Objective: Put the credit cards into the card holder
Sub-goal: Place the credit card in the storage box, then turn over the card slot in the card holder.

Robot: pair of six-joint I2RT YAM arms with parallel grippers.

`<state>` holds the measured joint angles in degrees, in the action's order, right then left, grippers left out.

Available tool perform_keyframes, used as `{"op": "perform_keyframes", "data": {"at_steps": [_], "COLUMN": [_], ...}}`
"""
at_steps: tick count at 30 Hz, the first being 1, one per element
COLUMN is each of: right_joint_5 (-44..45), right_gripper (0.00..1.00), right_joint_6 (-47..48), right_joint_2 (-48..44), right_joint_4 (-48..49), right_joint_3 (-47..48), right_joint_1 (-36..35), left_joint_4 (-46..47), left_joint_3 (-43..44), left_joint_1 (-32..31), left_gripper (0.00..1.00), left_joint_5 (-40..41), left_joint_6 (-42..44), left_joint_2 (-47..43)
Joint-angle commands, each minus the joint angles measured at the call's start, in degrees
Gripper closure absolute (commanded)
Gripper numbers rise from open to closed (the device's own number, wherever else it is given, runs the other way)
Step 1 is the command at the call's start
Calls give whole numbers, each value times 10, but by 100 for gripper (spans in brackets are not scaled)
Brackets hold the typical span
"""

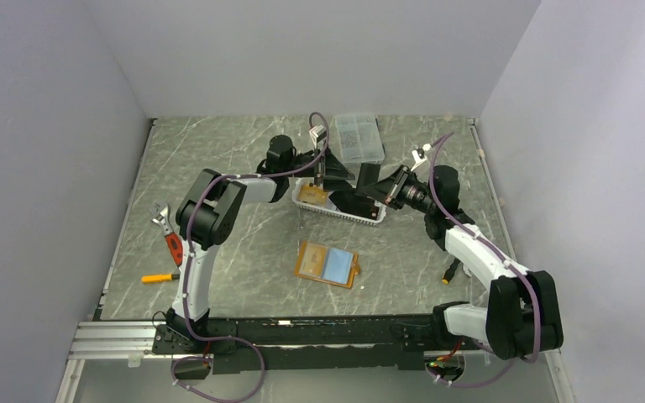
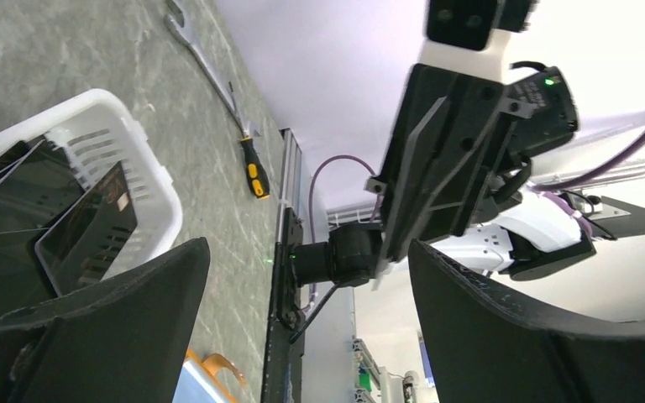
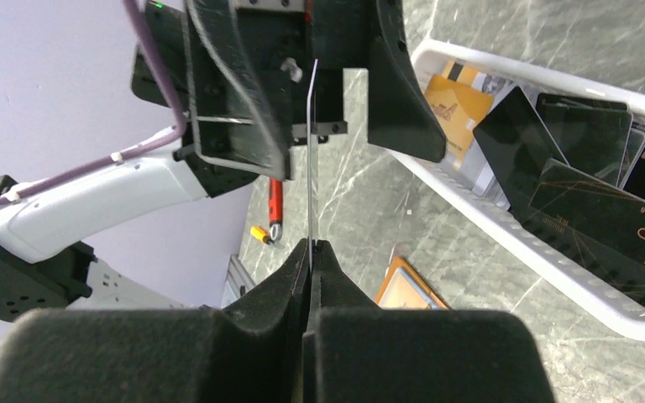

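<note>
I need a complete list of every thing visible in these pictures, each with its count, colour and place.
basket: one, white, far centre.
credit cards in basket: several, black and orange-gold.
held card: one, edge-on, colour unclear, in right gripper.
card holder: one, orange, open, blue inside, centre.
compartment box: one, clear, behind basket.
wrench: one, silver and red, left side.
screwdriver: one, yellow, near wrench.
small tool: one, orange-black, by right arm.
left gripper: open, near held card.
right gripper: shut on held card.
</note>
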<state>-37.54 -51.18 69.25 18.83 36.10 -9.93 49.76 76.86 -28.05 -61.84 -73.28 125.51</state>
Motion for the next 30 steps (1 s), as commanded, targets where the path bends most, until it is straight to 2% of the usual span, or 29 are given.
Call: {"op": "perform_keyframes", "data": {"at_steps": [1,6,12,14,17,21,24,27,30], "right_joint_5": [-38,-50,-49,-48,-43,-51,-62,-65,-69], "right_gripper": [100,100,100,100,100,100,100,100,89], "right_joint_6": [-2,5,13,13,15,10,-2,-1,1], "right_joint_2": [22,41,54,54,50,47,54,52,43], "right_joint_4": [23,25,23,22,23,40,63,65,62], "right_joint_3": [5,16,31,32,30,29,24,23,24], "right_joint_1": [-3,-17,-34,-34,-34,-34,-34,-33,-32], "left_joint_4": [110,171,191,195,209,201,201,218,200], "left_joint_3": [37,54,55,47,30,3,2,-4,-19], "left_joint_1": [-1,-7,-15,-14,-14,-13,-12,-11,-4], "left_gripper": [7,8,15,24,46,66,76,80,93], "left_joint_5": [-24,-35,-44,-43,-43,-42,-47,-52,-57], "left_joint_6": [-76,-125,-141,-143,-151,-138,-142,-156,-141], "left_joint_2": [1,7,12,9,-2,-27,-32,-34,-46]}}
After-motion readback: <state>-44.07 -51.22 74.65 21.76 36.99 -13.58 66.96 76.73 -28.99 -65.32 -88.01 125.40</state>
